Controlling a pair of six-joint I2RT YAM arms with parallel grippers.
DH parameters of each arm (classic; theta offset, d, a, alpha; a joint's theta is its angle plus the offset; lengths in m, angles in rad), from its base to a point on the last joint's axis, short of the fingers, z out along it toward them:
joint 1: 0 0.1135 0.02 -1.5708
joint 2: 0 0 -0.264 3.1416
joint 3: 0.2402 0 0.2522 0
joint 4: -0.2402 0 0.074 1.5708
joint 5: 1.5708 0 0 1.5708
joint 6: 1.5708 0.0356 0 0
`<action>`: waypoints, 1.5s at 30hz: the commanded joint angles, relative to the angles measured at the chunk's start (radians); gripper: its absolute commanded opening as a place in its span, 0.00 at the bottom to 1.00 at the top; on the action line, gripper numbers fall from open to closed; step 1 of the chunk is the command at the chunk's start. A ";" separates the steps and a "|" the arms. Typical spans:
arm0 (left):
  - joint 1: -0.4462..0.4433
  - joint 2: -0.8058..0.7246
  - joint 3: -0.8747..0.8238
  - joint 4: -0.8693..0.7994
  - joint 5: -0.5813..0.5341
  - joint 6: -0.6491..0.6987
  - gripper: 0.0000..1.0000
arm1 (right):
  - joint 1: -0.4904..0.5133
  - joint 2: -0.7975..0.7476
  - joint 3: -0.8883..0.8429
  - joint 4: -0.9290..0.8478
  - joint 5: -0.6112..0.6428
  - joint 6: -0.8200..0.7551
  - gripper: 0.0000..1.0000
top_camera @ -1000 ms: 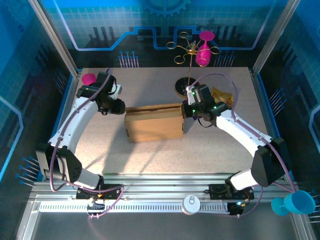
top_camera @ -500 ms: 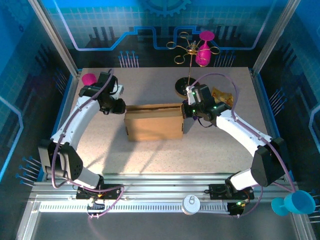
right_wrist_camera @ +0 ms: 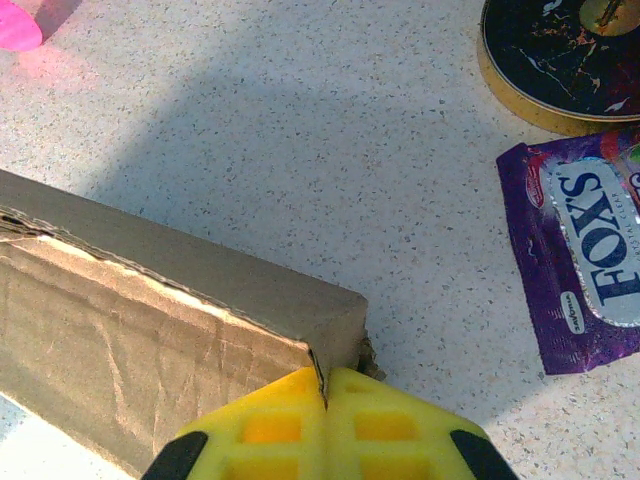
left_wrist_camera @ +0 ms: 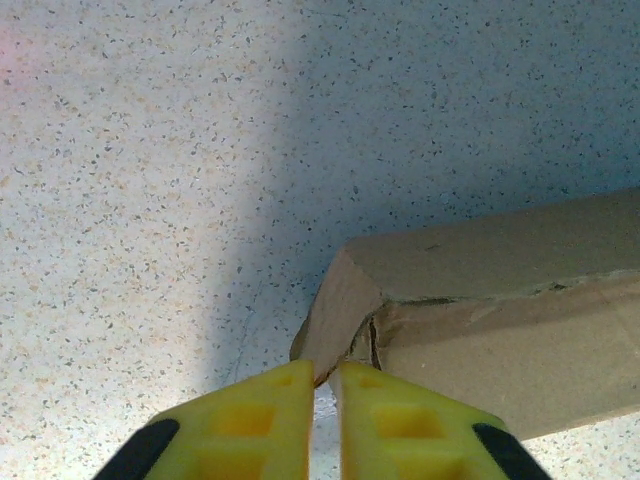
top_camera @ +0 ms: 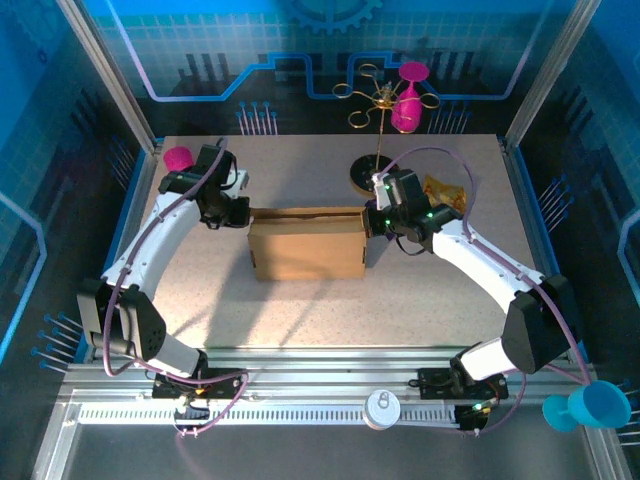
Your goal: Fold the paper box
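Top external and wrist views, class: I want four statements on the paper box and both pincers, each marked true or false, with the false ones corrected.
1. The paper box lies between the left pincer and the right pincer. True.
2. The purple packet lies on top of the box. False: it lies on the table, apart from the box.
3. The right pincer stands wide open. False: it is shut at the box's end corner.
4. The left pincer's fingers flank a flap at the box's other end. True.
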 commanded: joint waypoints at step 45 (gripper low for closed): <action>-0.010 0.181 0.252 -0.303 0.221 -0.276 0.01 | 0.002 -0.004 -0.035 0.020 0.007 -0.009 0.00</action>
